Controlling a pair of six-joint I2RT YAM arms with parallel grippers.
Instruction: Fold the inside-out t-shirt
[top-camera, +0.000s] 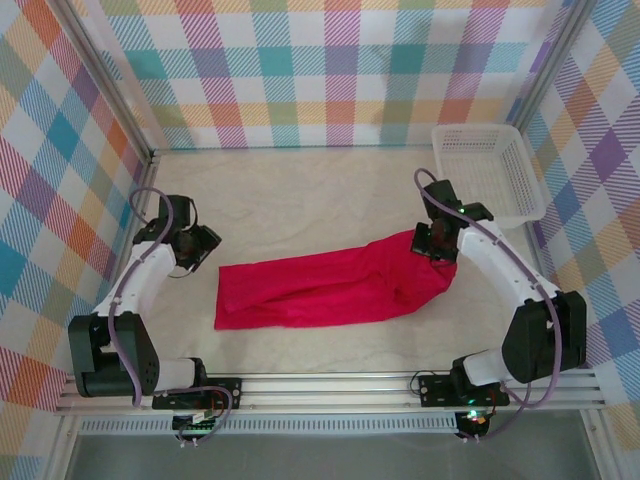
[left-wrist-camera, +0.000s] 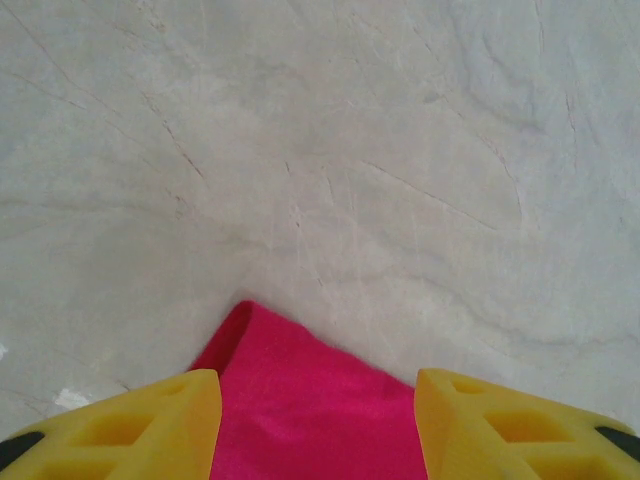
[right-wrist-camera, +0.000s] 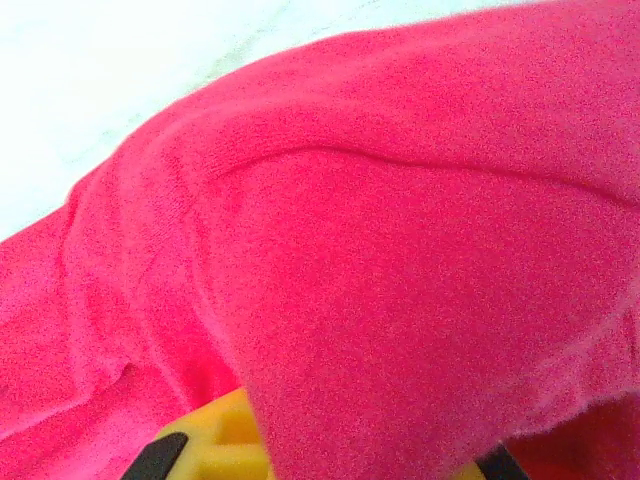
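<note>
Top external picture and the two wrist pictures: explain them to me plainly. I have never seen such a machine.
The top picture looks down on two robot arms bolted at the near edge of a table. A red t-shirt lies stretched between them, and a white basket sits at the far right. The other two pictures come from a camera on each wrist, with that arm's yellow fingers showing. The left gripper stands open above the table, holding nothing. The right gripper is shut on the shirt's right end.

Pastel plaid walls (top-camera: 330, 70) around a cream, wrinkled tabletop (top-camera: 300, 190), white basket (top-camera: 485, 165) far right.
</note>
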